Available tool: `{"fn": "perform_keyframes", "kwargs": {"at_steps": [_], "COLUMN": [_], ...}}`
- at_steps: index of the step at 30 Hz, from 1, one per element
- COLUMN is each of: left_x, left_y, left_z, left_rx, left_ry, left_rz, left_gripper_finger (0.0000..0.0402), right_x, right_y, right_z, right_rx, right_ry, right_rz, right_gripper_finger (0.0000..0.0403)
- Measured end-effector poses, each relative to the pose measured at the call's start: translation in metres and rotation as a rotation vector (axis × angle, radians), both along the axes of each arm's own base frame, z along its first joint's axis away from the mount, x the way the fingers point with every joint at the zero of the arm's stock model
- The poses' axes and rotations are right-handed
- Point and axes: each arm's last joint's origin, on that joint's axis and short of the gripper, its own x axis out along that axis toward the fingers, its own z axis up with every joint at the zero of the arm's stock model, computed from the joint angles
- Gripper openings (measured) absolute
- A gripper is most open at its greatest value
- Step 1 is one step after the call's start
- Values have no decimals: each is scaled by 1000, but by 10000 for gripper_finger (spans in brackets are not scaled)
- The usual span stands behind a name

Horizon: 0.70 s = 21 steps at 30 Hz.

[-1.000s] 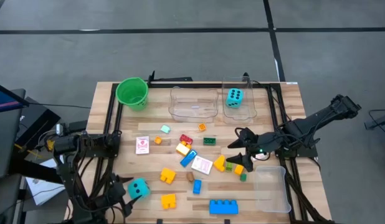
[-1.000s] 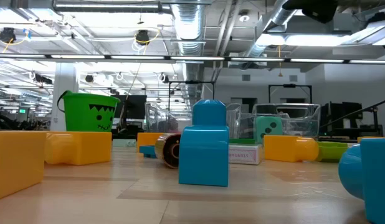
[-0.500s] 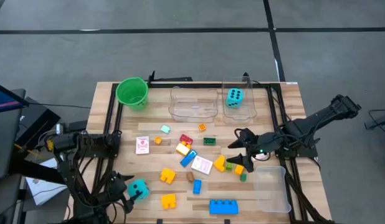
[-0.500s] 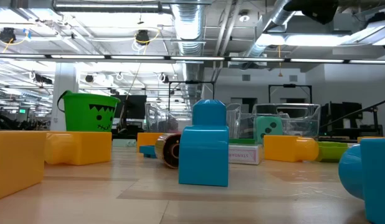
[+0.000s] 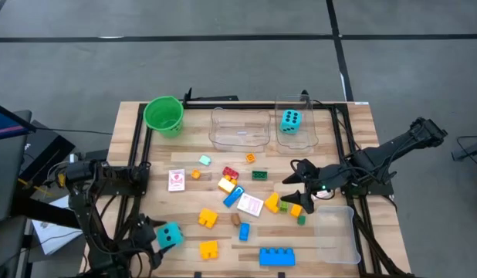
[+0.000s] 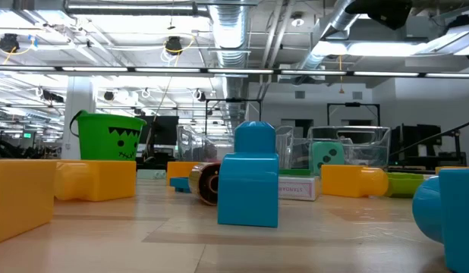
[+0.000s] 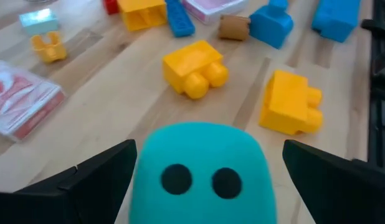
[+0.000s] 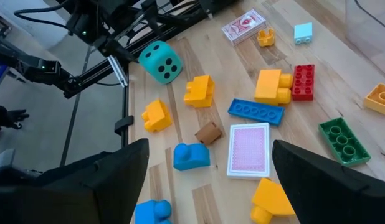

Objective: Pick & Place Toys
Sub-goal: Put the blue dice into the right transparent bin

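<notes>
From above, you see the left gripper [image 5: 155, 238] spread wide beside a cyan die [image 5: 170, 235] at the table's near left. Your left wrist view shows that die between parted fingers. The right gripper [image 5: 294, 188] hangs open over scattered blocks [image 5: 279, 203]. The writing "STANDARD" is legible on the card box.

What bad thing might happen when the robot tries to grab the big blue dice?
The left gripper is open around the cyan die, which nearly fills the gap between the fingers, so it might slip or get pushed away as they close. It also sits near the table's edge, so a nudge might tip it off. A yellow block lies close and could get bumped.
</notes>
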Motion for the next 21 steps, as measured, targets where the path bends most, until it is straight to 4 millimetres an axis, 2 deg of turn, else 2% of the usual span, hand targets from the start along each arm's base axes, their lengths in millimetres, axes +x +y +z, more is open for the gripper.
{"fn": "perform_keyframes", "kwargs": {"at_steps": [13,21], "left_x": [-1,-1], "left_y": [1,-1], "left_z": [-1,-2], "left_rx": [44,2], "left_ry": [58,107], "left_rz": [-25,-5], "left_gripper_finger": [400,400], "right_x": [0,0], "right_y": [0,0], "right_z": [0,0], "right_rx": [9,6], "right_ry": [1,1], "right_rz": [-6,-4], "right_gripper_finger": [331,331]}}
